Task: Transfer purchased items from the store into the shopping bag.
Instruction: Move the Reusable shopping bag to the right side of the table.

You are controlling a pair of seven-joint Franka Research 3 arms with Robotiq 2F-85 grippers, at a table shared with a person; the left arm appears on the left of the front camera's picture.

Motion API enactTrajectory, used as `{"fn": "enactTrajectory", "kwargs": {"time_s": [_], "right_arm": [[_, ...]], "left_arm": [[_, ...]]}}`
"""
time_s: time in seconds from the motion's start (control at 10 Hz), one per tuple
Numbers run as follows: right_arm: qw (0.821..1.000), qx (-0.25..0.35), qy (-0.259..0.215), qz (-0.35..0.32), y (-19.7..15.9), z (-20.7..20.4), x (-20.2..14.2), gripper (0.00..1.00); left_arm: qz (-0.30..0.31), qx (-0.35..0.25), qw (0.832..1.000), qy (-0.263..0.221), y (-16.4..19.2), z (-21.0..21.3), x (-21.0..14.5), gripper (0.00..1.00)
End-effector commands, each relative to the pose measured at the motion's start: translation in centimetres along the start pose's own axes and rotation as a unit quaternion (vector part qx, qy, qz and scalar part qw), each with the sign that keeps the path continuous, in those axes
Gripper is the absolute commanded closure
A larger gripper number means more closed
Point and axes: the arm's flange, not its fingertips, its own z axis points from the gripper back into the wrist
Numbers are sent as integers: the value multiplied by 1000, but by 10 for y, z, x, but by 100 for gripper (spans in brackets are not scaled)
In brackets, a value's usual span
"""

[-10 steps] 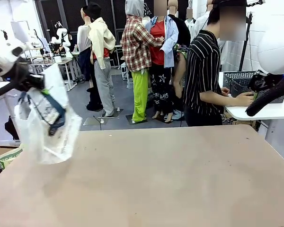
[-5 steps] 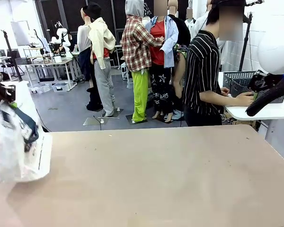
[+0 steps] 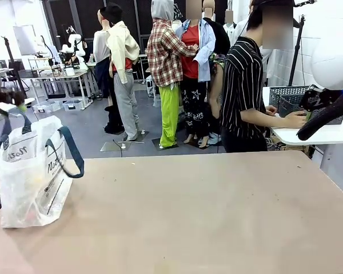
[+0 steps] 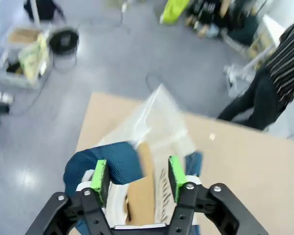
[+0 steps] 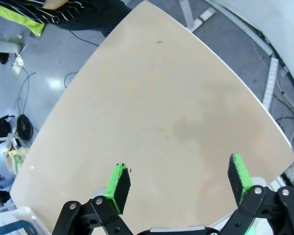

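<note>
Now, left end effector [image 4: 135, 177]: fingers partly apart, green pads [image 4: 99, 175] parallel; a navy handle strap [image 4: 110, 164] passes between them, resting against the one pad, so no clamp is visible.
Left end effector position: directly over the bag's mouth in the left wrist view; at the front view's far left edge it is a dark shape just above the handles.
Right end effector [image 5: 180, 184]: fingers spread wide, nothing between them, hanging above bare surface.
Shopping bag [image 3: 31, 177]: stands upright on the surface [image 3: 206, 217] at its near-left corner, mouth up, long axis vertical; one navy handle loop [image 3: 70, 151] droops toward the middle of the surface.
Bag face: black lettering faces the front camera.
Bag contents: something yellowish shows faintly through the plastic; too blurred to identify.
Edges: bag sits just beside the surface's left edge.
Open room: everything from the bag rightward to the far and right edges is bare surface.
Person [image 3: 246, 85]: in a striped top beyond the far edge, turned toward a side table holding a dark mesh basket [image 3: 286, 98].
</note>
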Motion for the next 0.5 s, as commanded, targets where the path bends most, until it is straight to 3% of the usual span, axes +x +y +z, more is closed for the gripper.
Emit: {"fn": "enactTrajectory", "kwargs": {"time_s": [0.0, 0.1, 0.4], "right_arm": [[1000, -2, -2, 6, 1, 0, 2, 0], [1000, -2, -2, 6, 1, 0, 2, 0], [1000, -2, -2, 6, 1, 0, 2, 0]], "left_arm": [[-26, -48, 994, -90, -42, 36, 6, 0], [-49, -80, 990, -101, -74, 46, 5, 0], [-102, -156, 982, -30, -180, 10, -15, 0]]}}
